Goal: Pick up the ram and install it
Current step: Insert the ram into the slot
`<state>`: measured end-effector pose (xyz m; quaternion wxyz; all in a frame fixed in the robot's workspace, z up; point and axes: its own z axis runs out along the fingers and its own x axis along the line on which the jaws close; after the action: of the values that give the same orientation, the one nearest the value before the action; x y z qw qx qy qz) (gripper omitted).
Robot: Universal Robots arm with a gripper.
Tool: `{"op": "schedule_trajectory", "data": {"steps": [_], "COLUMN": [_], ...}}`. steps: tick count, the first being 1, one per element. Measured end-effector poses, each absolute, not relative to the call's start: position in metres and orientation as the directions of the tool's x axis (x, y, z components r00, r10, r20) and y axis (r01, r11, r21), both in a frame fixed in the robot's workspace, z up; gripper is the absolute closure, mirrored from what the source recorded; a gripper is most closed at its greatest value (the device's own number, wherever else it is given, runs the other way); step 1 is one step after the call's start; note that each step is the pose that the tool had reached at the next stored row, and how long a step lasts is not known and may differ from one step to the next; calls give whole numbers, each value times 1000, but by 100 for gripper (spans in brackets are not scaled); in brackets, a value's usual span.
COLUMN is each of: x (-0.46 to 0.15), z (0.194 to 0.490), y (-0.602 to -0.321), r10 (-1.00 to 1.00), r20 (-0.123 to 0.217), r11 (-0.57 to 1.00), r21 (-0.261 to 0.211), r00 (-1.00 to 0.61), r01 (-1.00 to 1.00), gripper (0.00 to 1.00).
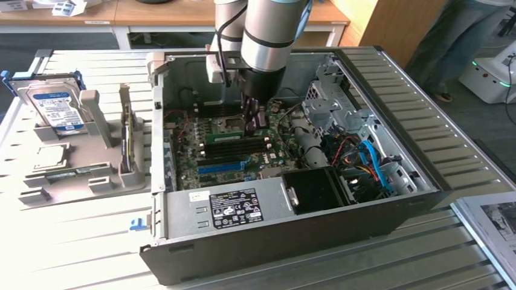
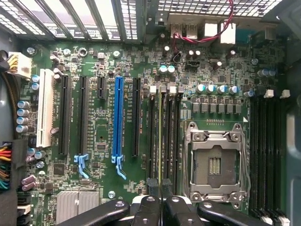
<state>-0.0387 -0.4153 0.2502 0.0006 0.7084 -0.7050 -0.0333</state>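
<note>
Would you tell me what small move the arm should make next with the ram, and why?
Probably a short, straight lowering toward the motherboard. The gripper is shut on the ram, seen edge-on and running parallel to the black memory slots beside the empty CPU socket. Whether it already touches a slot I cannot tell, so go gently.

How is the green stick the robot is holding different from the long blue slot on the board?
The ram is green and seen edge-on, a very thin line; the blue slot is bright blue and wider. The ram is pinched in the shut gripper; the blue slot is fixed to the motherboard with nothing in it. Both are long, narrow, and run the same way.
</note>
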Motion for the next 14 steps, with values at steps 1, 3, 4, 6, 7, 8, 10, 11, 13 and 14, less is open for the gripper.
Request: {"op": "schedule_trajectory", "data": {"steps": [1,3,4,6,7,8,10,11,13,14], "x": [-39,-39,-39,-39,-39,-39,-39,-39,-38,-38], "z": [250,248,248,247,247,247,247,247,247,247], "y": [-415,-415,-415,-415,-415,-415,-415,-415,-415,-415], "r10": [-999,-999,-999,-999,-999,-999,-999,-999,-999,-999], "r20": [-46,-46,-46,-46,-46,-46,-46,-46,-46,-46], "r11": [-6,-6,-6,-6,-6,-6,-6,-6,-6,-6], "r21": [48,48,48,48,48,48,48,48,48,48], "r00": [4,4,4,4,4,4,4,4,4,4], "r01": [-999,-999,-999,-999,-999,-999,-999,-999,-999,-999], "gripper": [88,88,88,88,88,88,88,88,88,88]}}
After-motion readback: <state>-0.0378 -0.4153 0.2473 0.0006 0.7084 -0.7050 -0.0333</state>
